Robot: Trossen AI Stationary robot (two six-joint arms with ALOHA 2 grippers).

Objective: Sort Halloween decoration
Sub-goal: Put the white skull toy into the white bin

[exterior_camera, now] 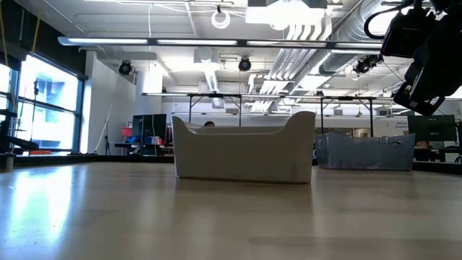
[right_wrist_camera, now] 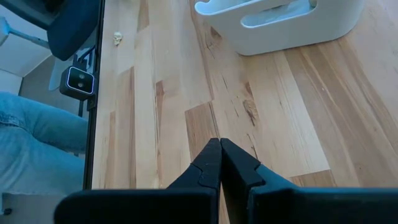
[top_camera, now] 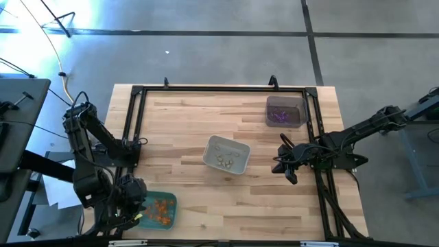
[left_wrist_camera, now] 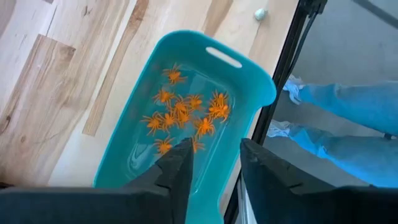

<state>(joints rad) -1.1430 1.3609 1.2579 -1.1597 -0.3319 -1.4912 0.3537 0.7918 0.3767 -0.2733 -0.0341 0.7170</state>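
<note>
1. Pale wood-plank worktop [top_camera: 206, 206], butcher-block pattern, ringed by a dark metal frame [top_camera: 134, 123].
2. Teal tray [left_wrist_camera: 249, 81], smooth glossy plastic, rounded corners, slot handle at one short end; it sits at the worktop's near left corner, long axis running roughly along the near edge in the high view.
3. Orange spider trinkets [left_wrist_camera: 183, 115], thin-legged, clustered in the teal tray's middle; legs splay every way, no common heading.
4. Left gripper [left_wrist_camera: 214, 163] hangs above the near end of the teal tray, jaws parted by a moderate gap, nothing between them, touching nothing.
5. White tray [top_camera: 226, 154], matte, with cut-out handles, at mid-worktop; small pale trinkets [top_camera: 223, 161] lie inside, shapes too small to tell.
6. Grey tray [top_camera: 285, 111] at the far right corner, holding purple trinkets [top_camera: 279, 116] in a loose heap.
7. Right gripper [right_wrist_camera: 220, 163] is over bare planks to the right of the white tray, jaws pressed tip to tip, empty.
8. One pale trinket [right_wrist_camera: 117, 38] lies loose on the worktop near the frame edge.
9. Blue-trousered legs of a person [left_wrist_camera: 348, 118] beyond the frame.
</note>
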